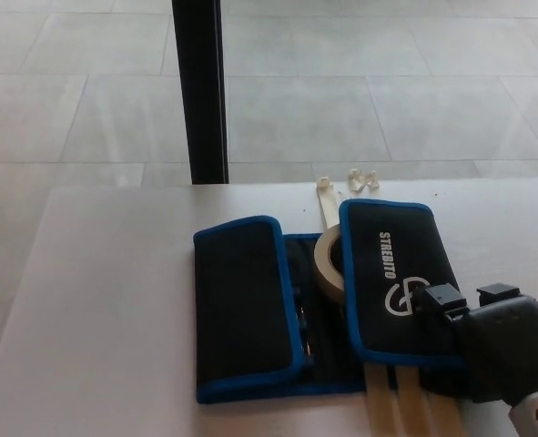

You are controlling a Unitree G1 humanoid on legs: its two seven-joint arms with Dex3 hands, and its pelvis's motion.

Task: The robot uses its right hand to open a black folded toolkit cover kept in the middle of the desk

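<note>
The robot's right hand (487, 341) sits at the near right corner of the black, blue-edged toolkit cover (323, 296), which lies mid-desk; two fingertips (441, 299) rest on the right flap (391, 278), though a firm grip cannot be confirmed. That flap is propped over a tape roll (328, 264) inside the cover. A shallow hold could slip, or drag the whole cover and dislodge the roll. White lettering on the flap reads "STREBITO" above a round logo.

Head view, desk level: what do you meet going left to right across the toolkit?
Black blue-edged left flap → beige tape roll → black blue-edged right flap with white logo → robot's black right hand at that flap's lower right corner.
</note>
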